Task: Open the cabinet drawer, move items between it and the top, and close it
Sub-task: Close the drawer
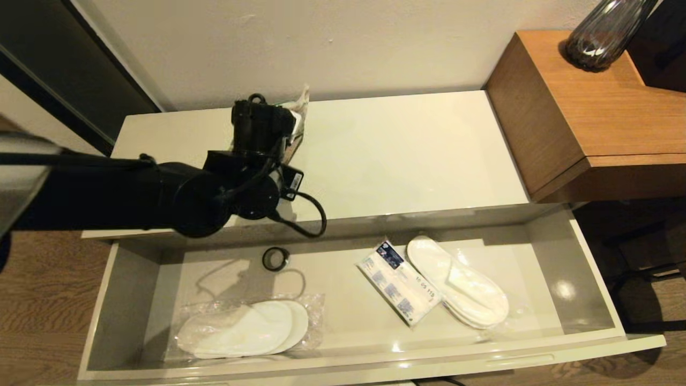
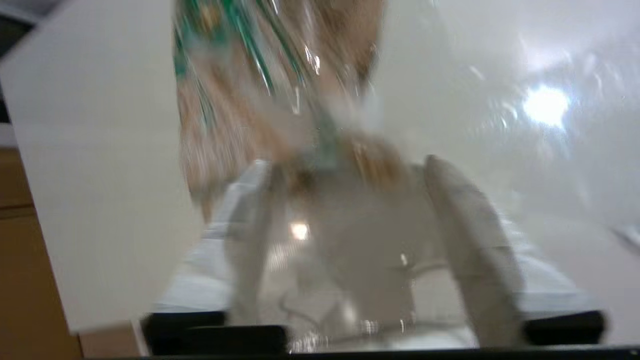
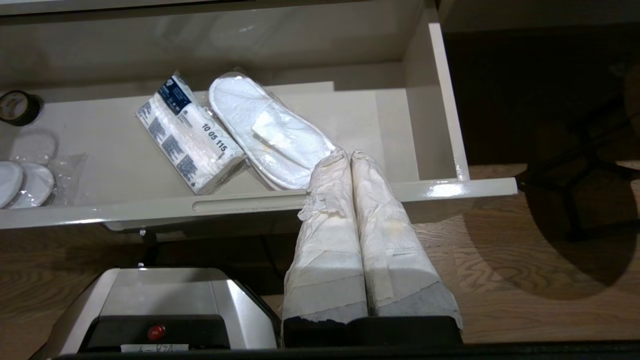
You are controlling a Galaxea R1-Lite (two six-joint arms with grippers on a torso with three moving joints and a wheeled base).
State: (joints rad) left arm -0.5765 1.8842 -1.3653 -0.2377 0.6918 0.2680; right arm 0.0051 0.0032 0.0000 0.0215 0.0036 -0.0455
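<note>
Left gripper [image 2: 345,165] holds the crinkly bag [image 2: 260,80] over the top [image 1: 386,150], far left; right gripper [image 3: 347,157] closed, empty, near the open drawer [image 1: 375,362].

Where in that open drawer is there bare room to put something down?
The drawer is bare between the black ring and the blue-labelled packet, and right of the slippers. Its front left is crowded by bagged slippers.

packet [image 1: 399,281] left of slippers [image 1: 458,281] in drawer [image 1: 546,252], bag [image 1: 298,119] on top [image 1: 407,155]
</note>
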